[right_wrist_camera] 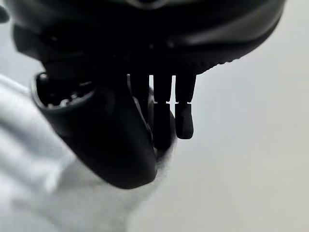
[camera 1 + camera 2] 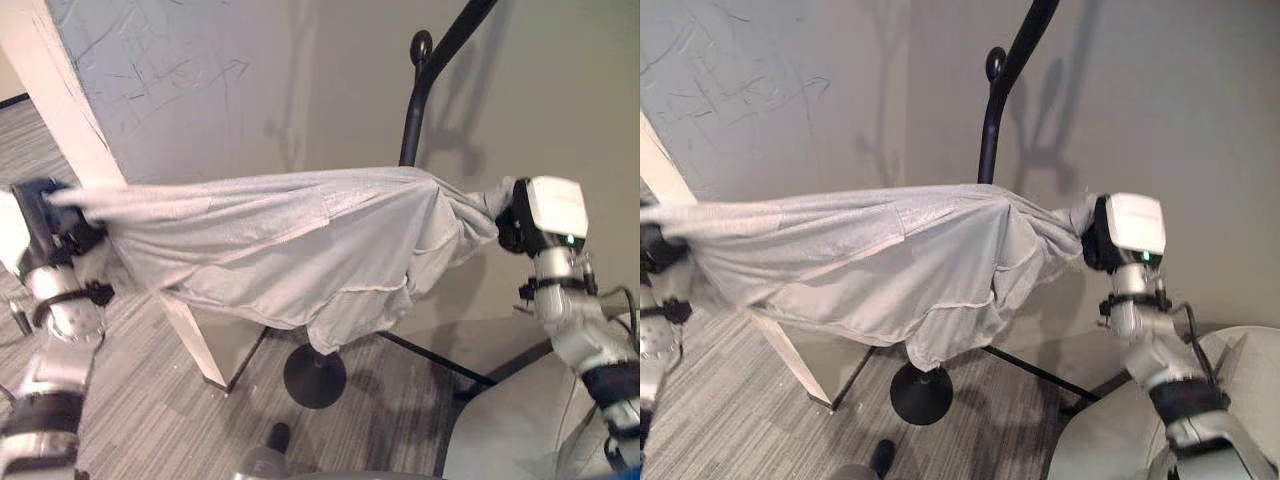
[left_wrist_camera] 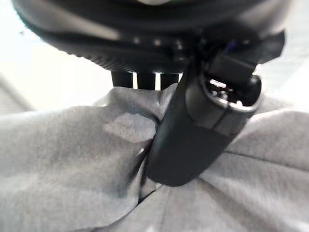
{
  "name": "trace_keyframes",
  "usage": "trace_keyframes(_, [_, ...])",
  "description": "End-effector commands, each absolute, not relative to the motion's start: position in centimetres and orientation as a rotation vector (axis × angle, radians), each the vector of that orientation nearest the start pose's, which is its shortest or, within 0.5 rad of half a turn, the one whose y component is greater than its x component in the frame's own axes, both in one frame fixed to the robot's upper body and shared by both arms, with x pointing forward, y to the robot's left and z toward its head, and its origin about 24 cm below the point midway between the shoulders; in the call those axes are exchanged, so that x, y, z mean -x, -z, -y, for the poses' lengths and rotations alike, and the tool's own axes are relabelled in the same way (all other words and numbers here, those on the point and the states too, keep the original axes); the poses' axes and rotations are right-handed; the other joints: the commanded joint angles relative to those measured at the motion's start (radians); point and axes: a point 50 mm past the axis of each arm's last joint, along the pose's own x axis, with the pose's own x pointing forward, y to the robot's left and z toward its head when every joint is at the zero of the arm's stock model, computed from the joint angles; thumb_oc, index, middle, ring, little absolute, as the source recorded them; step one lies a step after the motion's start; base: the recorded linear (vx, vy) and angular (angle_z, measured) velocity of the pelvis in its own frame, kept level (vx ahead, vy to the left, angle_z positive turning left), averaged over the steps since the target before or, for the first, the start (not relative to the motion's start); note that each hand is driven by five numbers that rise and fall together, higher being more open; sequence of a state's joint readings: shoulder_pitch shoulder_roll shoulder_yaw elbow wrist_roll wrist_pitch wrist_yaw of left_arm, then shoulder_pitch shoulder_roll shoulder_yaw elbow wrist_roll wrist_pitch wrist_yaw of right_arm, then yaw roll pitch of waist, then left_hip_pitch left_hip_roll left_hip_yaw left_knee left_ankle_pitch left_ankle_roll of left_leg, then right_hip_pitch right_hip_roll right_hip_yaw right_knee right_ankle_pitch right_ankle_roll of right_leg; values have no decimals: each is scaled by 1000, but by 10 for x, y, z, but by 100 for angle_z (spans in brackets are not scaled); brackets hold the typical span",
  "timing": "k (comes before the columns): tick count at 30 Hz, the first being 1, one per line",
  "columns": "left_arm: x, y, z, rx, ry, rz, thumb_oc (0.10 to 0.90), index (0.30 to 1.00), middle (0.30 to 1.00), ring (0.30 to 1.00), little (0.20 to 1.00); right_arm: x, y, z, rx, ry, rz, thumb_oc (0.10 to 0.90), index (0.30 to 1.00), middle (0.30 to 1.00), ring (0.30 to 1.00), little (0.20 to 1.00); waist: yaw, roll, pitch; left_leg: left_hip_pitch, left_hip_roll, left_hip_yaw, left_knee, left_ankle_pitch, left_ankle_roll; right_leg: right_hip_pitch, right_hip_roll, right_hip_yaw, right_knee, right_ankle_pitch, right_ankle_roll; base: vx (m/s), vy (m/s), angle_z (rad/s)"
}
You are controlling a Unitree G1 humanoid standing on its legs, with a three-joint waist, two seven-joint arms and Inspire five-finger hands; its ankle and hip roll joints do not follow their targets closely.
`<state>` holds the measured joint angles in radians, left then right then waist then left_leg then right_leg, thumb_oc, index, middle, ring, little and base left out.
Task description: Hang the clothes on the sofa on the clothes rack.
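The grey shirt [image 2: 300,250] stretches sideways between both arms, its middle draped against the black clothes rack [image 2: 415,110]. The left robot hand [image 2: 55,215] and right robot hand [image 2: 515,220] each pinch an end.

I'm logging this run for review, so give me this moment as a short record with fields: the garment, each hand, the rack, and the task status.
garment: grey shirt, stretched wide between both hands, its middle draped against the rack's pole
left hand: left hand shut on one end of the shirt
right hand: right hand shut on the other end
rack: black clothes rack, upright pole on a round base by the wall
status: shirt held at the rack, not yet released
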<state>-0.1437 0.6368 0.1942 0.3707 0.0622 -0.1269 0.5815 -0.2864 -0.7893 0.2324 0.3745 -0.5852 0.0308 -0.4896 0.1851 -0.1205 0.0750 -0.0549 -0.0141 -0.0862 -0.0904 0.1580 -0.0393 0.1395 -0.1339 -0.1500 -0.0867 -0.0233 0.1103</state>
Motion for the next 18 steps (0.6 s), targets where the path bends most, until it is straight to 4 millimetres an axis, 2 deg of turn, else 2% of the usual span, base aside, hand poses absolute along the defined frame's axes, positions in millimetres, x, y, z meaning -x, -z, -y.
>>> trace_keyframes(1, [-270,-128,-339,-588,-756,295,400,300,300,300,300,-303,-147,331,1550,567,186,400,300,300,300,300,-23,18,-83,62,-4,-60,3,-133,27,-26,69,-70,1,23,-21,1,-10,4])
trace_keyframes(2, [-265,-108,-333,-482,-741,245,400,300,300,300,300,-301,-132,322,1521,526,170,400,300,300,300,300,-23,17,-75,61,-5,-60,3,-133,28,-29,70,-69,0,24,-21,0,0,0])
trace_keyframes(3, [-263,-107,-333,-481,-739,242,400,300,300,300,300,-300,-131,322,1523,522,167,400,300,300,300,300,-23,17,-79,61,-4,-60,3,-133,28,-29,70,-68,0,24,-21,0,0,0])
trace_keyframes(4, [-261,-97,-328,-419,-728,220,400,300,300,300,300,-299,-122,317,1506,500,155,400,300,300,300,300,-22,16,-74,59,-4,-61,3,-133,28,-31,71,-68,0,24,-22,0,0,0])
trace_keyframes(5, [-255,-80,-321,-327,-701,177,400,300,300,300,300,-297,-108,307,1474,459,146,400,300,300,300,300,-21,18,-74,56,-2,-61,3,-131,29,-34,71,-68,0,24,-23,0,0,0])
trace_keyframes(9, [-244,-49,-299,-33,-639,102,409,314,314,314,314,-296,-85,279,1378,363,147,400,300,300,300,300,-24,23,-66,52,-1,-63,3,-128,30,-38,73,-68,0,28,-25,-5,-2,-1])
trace_keyframes(10, [-243,-48,-299,-30,-638,100,445,368,368,368,368,-296,-84,279,1378,360,146,400,300,300,300,300,-24,24,-68,52,-1,-63,3,-129,30,-38,73,-68,0,28,-25,0,0,0])
trace_keyframes(11, [-237,-29,-281,124,-590,42,508,462,462,462,462,-295,-70,255,1277,284,151,400,300,300,300,300,-27,27,-62,52,-1,-61,3,-127,31,-40,73,-67,-1,29,-25,0,0,0])
trace_keyframes(12, [-236,-28,-282,125,-589,40,535,502,502,502,502,-294,-69,255,1277,282,149,400,300,300,300,300,-27,27,-65,52,-1,-61,3,-128,31,-40,74,-67,-1,29,-25,0,0,0])
trace_keyframes(13, [-227,-2,-260,139,-506,-76,740,811,811,811,811,-290,-54,231,1152,200,149,400,300,300,300,300,-31,30,-60,54,0,-61,3,-127,33,-40,73,-66,0,31,-26,0,0,0])
trace_keyframes(14, [-221,9,-255,169,-498,-118,800,900,900,900,900,-289,-50,218,1081,164,153,400,300,300,300,300,-30,30,-60,56,0,-60,3,-128,33,-39,73,-65,-1,32,-25,0,0,0])
trace_keyframes(15, [-221,10,-255,169,-498,-119,800,900,900,900,900,-288,-49,218,1080,163,152,400,300,300,300,300,-30,30,-61,56,0,-59,3,-128,33,-38,73,-65,-1,31,-25,0,0,0])
trace_keyframes(16, [-214,31,-242,221,-470,-219,800,900,900,900,900,-283,-42,198,949,103,154,400,300,300,300,300,-34,33,-60,60,0,-57,3,-127,34,-37,72,-62,-1,32,-25,0,0,0])
trace_keyframes(18, [-208,47,-227,253,-415,-294,800,900,900,900,900,-279,-38,177,850,35,166,400,300,300,300,300,-40,37,-58,64,1,-53,3,-126,34,-38,72,-59,-1,34,-25,0,0,0])
